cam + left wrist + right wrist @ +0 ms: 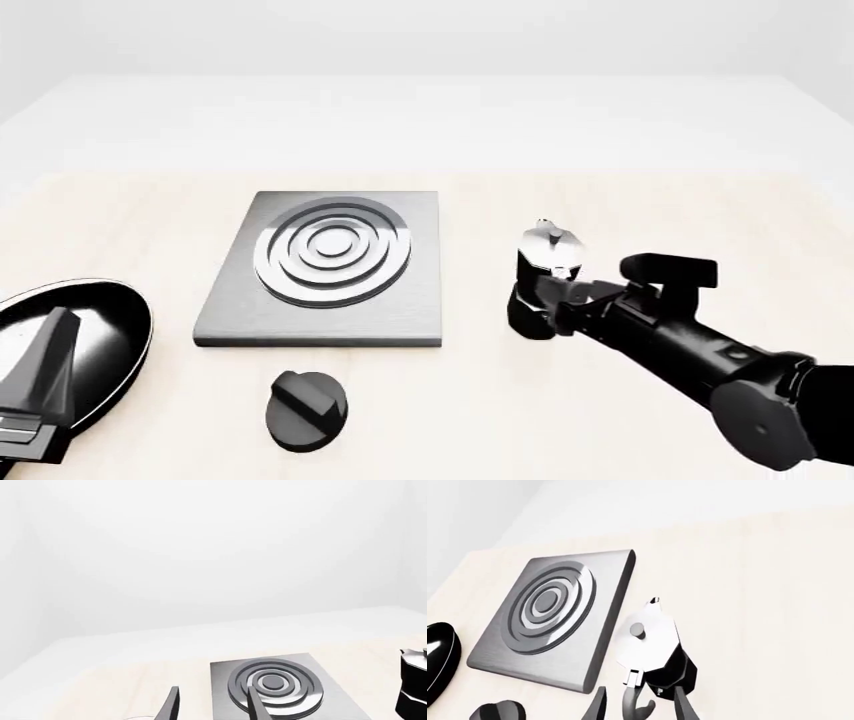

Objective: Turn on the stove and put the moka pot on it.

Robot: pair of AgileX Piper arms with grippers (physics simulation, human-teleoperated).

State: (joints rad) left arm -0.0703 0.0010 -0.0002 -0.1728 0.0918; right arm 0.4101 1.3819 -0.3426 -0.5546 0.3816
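The stove plate [327,270] lies flat left of the table's middle, and its black knob [304,408] sits apart, in front of it. The moka pot [545,262] stands upright on the table right of the plate. My right gripper [558,302] is at the pot's near side. In the right wrist view its open fingers [680,706] straddle the curved silver handle [637,706] of the moka pot [657,650]. My left gripper [56,335] is open and empty, low at the front left over the pan; its fingers [170,705] point toward the stove plate [280,685].
A shiny black frying pan [94,335] sits at the front left, under my left gripper, and shows at the right wrist view's edge [439,655]. The knob also shows there [497,711]. The moka pot shows at the left wrist view's edge [413,685].
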